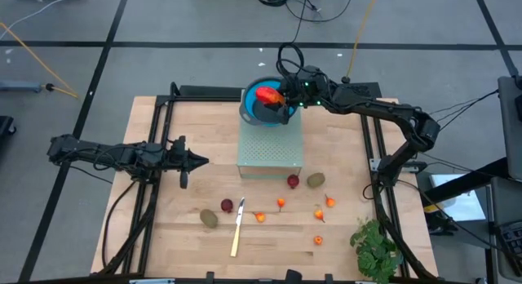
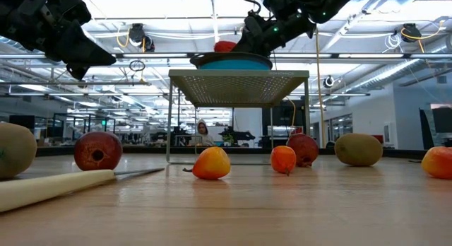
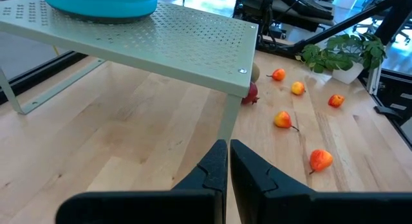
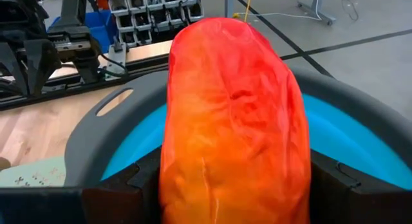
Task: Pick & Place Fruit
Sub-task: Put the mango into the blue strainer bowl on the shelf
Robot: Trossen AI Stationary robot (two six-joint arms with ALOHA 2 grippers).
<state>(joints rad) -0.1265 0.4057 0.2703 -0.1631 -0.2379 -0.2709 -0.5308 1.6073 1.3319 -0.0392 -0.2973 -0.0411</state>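
The right hand point(image 1: 280, 99) grips the red-orange fruit point(image 1: 267, 94) between its fingers, over the blue bowl point(image 1: 254, 111).

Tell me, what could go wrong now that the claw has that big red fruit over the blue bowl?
The right claw holds the red-orange fruit above the blue bowl. The fruit looks long next to the bowl, so it might land on the rim and tip out. The bowl sits on a raised perforated stand; a nudge from the claw could shift it toward the edge. The left claw, shut, waits well clear.
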